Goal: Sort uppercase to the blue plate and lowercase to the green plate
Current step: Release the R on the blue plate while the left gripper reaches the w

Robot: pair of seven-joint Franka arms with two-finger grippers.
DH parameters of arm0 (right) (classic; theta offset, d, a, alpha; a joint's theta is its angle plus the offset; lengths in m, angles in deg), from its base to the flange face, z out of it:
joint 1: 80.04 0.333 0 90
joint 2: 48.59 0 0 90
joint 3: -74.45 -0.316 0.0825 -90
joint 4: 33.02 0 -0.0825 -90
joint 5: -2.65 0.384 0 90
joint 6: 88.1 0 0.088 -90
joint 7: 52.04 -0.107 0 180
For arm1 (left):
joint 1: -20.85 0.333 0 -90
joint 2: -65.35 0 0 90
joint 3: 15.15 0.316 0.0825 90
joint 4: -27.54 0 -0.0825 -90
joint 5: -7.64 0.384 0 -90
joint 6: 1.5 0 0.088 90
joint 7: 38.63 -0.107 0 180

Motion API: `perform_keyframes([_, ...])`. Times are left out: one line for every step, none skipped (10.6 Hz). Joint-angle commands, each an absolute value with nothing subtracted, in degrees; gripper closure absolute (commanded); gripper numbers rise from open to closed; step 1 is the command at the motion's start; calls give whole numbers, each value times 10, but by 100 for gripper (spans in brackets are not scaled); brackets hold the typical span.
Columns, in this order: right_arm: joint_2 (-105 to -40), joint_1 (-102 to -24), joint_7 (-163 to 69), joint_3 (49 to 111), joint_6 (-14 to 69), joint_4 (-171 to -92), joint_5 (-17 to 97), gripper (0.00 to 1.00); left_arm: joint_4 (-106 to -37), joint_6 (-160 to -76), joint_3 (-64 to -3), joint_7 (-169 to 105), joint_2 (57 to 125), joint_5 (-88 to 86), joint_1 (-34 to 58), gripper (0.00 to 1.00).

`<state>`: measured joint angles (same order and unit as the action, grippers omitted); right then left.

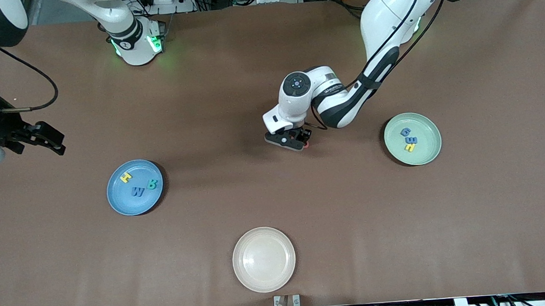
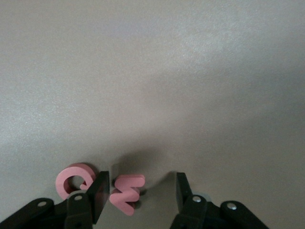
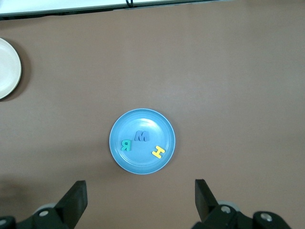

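Observation:
My left gripper [image 2: 141, 187] is down at the table's middle [image 1: 300, 140], open, its fingers astride the red lowercase m [image 2: 126, 192], which lies close to one finger. The red uppercase Q [image 2: 71, 181] lies just outside that finger. The blue plate [image 1: 115, 202] holds the yellow H [image 1: 126, 177], blue M [image 1: 137, 191] and green R [image 1: 152, 184]. In the green plate [image 1: 428, 154] lie the blue g [image 1: 405, 132], blue m [image 1: 410, 140] and yellow h [image 1: 410, 147]. My right gripper [image 1: 53, 139] waits open in the air over the right arm's end of the table, looking down on the blue plate [image 3: 143, 162].
A cream-white plate [image 1: 264, 259] with nothing in it sits nearer the front camera than the other plates, by the table's front edge. The left arm's forearm reaches down over the table between its base and the green plate.

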<state>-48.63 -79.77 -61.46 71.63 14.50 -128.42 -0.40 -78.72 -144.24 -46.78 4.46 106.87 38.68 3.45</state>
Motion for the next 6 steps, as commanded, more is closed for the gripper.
perform_keyframes([-473,-803,-602,713,135,-1284,10,0,-788,-1453,-469,51,1074,413,38,36])
perform_keyframes([-473,-804,-602,713,135,-1281,18,0,-789,-1453,-469,51,1074,414,39,36])
perform_keyframes([-473,-803,-602,713,135,-1281,23,0,-793,-1453,-469,51,1074,416,39,36])
perform_keyframes([-476,-803,-602,713,137,-1280,24,0,-796,-1452,-468,51,1074,416,41,38])
perform_keyframes([-479,-801,-608,711,137,-1279,23,0,-799,-1452,-468,51,1074,417,42,41])
perform_keyframes([-481,-801,-608,711,139,-1279,23,0,-799,-1453,-468,49,1074,417,42,45])
